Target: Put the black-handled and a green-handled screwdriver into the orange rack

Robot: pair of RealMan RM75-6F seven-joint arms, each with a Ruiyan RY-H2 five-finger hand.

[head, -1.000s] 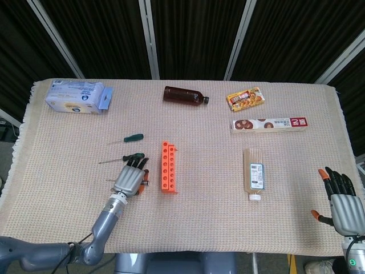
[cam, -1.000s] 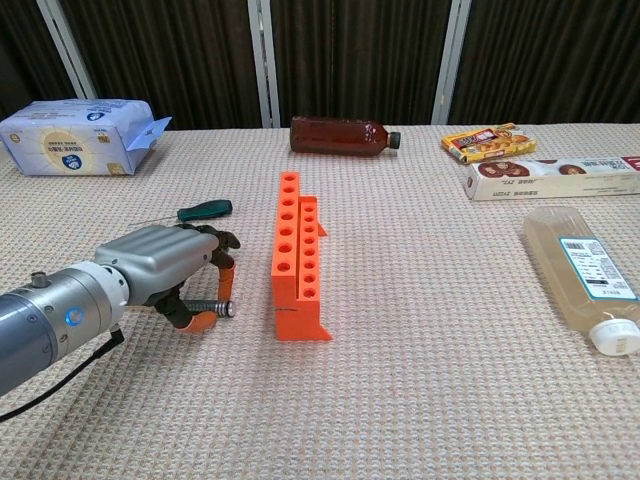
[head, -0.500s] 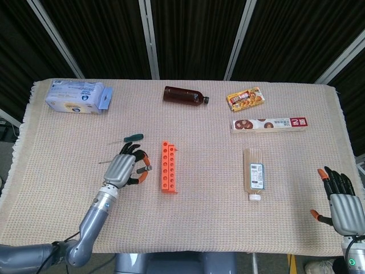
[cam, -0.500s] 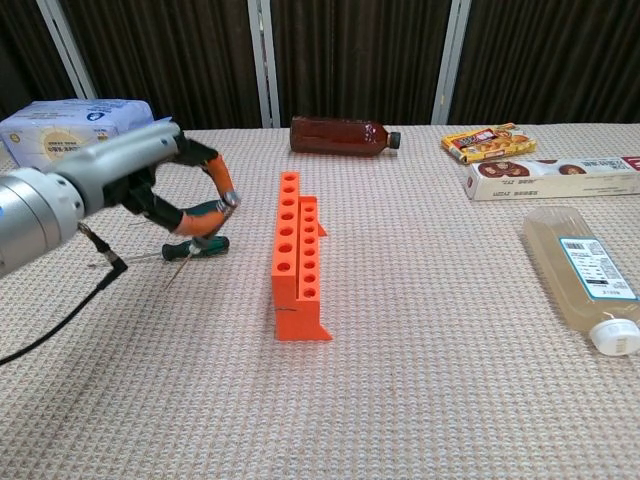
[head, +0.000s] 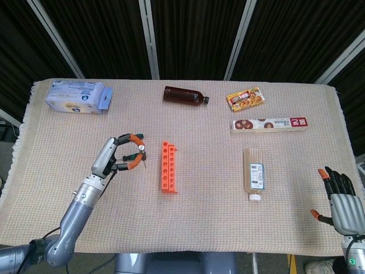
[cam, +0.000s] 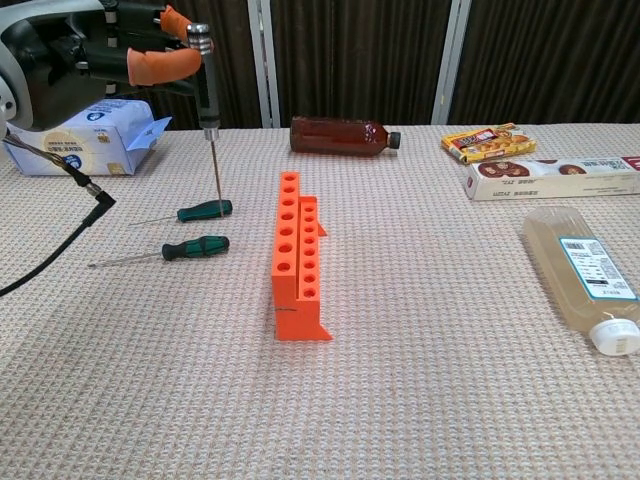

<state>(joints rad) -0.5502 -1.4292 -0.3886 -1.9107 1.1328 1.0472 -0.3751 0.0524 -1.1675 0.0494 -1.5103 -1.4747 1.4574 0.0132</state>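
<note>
My left hand [cam: 90, 50] is raised at the upper left of the chest view and pinches the black-handled screwdriver [cam: 205, 85] upright, its shaft pointing down at the table left of the rack. In the head view that left hand [head: 117, 154] hangs just left of the orange rack [head: 167, 166]. Two green-handled screwdrivers [cam: 205, 210] [cam: 195, 247] lie on the cloth left of the orange rack [cam: 297, 255], whose holes I see nothing in. My right hand [head: 342, 200] rests open at the table's near right edge, holding nothing.
A tissue pack [head: 77, 96] lies at the far left and a brown bottle [head: 185, 95] at the far middle. On the right are a yellow snack box [head: 245, 99], a long biscuit box [head: 269, 124] and a clear bottle [head: 254, 174] on its side.
My left hand has lifted the black-handled screwdriver off the cloth and turned it upright, tip down. The two green-handled screwdrivers stay on the table. The right hand has not moved.
</note>
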